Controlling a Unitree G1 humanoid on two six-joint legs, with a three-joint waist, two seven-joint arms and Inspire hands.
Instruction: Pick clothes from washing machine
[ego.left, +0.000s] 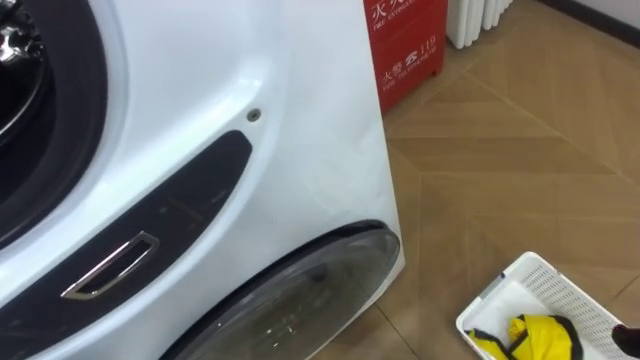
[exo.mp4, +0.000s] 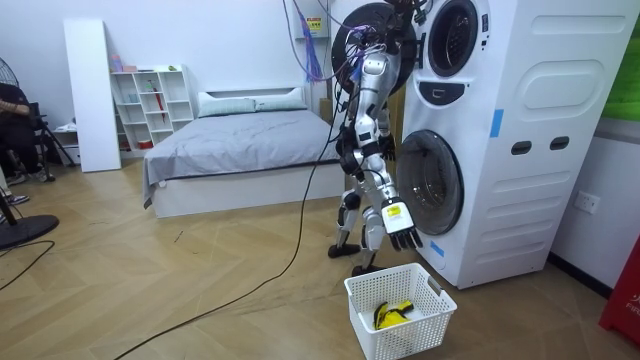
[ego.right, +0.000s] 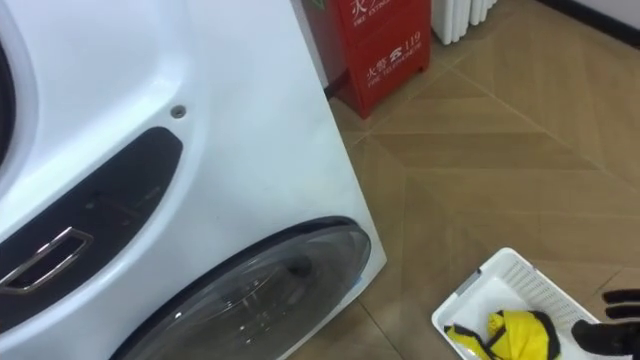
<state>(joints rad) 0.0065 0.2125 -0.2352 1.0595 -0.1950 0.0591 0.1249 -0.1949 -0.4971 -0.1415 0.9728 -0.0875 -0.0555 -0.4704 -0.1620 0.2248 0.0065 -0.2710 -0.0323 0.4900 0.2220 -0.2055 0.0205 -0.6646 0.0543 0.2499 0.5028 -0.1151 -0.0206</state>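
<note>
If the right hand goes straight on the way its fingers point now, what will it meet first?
Likely the white basket just below the right hand: its rim, or the yellow cloth inside. Depth is hard to judge.

Grey covers lie on a bed (exo.mp4: 240, 140) set against the white back wall (exo.mp4: 230, 40) of a room floored in herringbone wood (exo.mp4: 200, 290). A white cubby shelf (exo.mp4: 152, 98) and a tall white panel (exo.mp4: 88, 95) stand at the room view's left of it. Elsewhere, a red cabinet (ego.left: 408, 45) sits just beside a white radiator (ego.left: 478, 20).
</note>
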